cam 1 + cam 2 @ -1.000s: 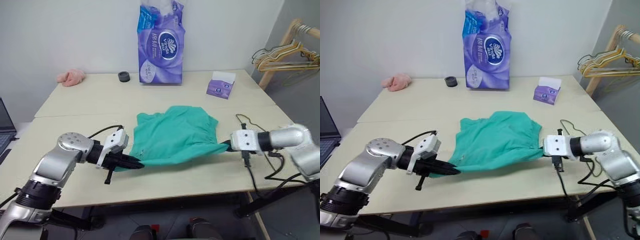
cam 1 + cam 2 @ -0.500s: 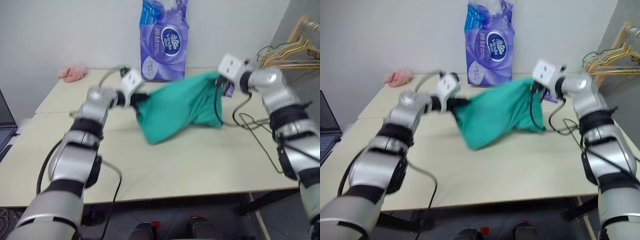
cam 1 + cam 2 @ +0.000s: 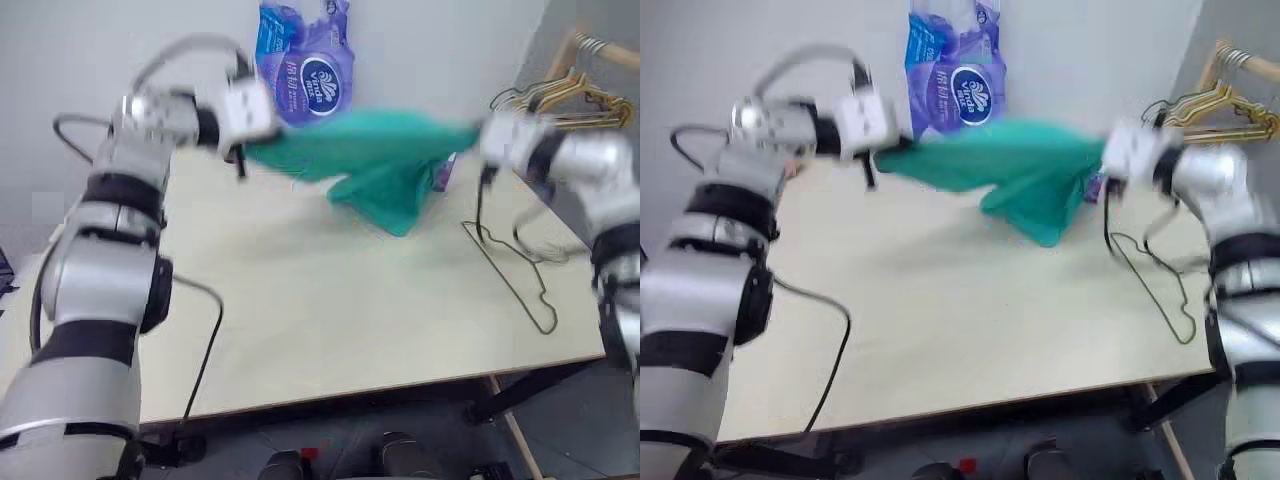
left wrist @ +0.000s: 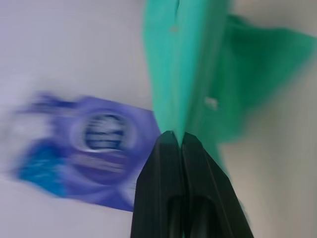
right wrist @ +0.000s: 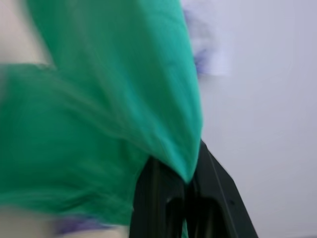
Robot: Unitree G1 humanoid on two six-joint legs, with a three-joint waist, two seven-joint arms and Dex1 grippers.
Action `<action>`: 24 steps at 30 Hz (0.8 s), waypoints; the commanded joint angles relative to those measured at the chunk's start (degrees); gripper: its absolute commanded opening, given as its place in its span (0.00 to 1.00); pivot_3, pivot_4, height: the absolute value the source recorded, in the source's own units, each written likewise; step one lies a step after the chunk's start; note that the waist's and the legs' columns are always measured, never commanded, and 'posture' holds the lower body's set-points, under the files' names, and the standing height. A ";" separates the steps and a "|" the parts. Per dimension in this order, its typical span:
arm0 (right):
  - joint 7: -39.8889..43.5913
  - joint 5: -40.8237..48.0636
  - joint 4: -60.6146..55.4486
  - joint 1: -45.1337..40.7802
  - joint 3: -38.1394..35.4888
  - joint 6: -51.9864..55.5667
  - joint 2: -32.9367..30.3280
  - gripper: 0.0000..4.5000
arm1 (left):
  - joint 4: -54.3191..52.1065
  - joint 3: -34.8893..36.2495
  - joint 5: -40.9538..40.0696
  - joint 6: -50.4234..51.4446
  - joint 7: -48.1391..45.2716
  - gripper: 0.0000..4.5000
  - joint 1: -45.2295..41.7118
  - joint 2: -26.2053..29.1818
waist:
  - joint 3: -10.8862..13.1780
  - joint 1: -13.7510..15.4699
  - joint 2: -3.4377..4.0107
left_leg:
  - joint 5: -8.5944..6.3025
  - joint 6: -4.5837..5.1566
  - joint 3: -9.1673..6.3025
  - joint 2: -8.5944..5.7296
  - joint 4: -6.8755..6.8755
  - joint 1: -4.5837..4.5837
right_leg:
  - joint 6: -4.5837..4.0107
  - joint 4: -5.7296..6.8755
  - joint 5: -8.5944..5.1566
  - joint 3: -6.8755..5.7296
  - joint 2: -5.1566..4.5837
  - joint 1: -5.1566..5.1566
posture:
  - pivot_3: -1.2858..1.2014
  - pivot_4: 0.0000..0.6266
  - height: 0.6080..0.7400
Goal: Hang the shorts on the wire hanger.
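Shorts [image 3: 380,160] now lifted clear of table, both grippers [image 4: 178,136] [image 5: 190,171] clenched on cloth; hanger [image 3: 510,265] lies exposed, ready.

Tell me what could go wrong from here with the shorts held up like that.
The shorts hang stretched between the left claw and the right claw, each pinching only a thin edge, so the cloth may slip free. The wire hanger lies flat on the table under the right arm, with both claws busy. The drooping cloth could brush the purple tissue pack behind it.
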 commanded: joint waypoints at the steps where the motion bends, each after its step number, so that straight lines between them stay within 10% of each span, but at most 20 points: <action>1: 10.15 7.89 -22.74 13.22 -1.35 9.73 -5.93 0.01 | -19.73 -2.06 -7.82 8.24 -16.84 0.00 14.82 5.41 | 0.21 -0.64 0.33 | 0.00 0.00 -0.06 0.01 0.01 -0.09 | -0.02 0.05 0.01 0.12 0.02 -0.16 | 0.47 0.08 1.00; 12: 16.80 7.49 -43.27 28.43 -2.59 23.96 -11.68 0.01 | -67.22 -7.82 -25.82 36.60 -20.30 0.00 49.49 21.49 | 0.30 -1.35 0.45 | -0.22 0.27 -0.93 0.20 0.77 -1.06 | 0.01 0.49 -0.02 -0.23 0.11 -0.89 | 0.47 0.08 1.00; 24: 20.08 2.30 -45.89 30.41 -1.06 22.15 -13.12 0.01 | -70.01 -5.37 -25.10 40.13 -19.10 0.00 51.62 20.96 | 0.34 1.54 0.39 | -0.33 0.41 -0.54 0.16 0.82 -0.26 | -0.01 0.31 -0.14 -0.25 0.11 -0.09 | 0.48 0.08 1.00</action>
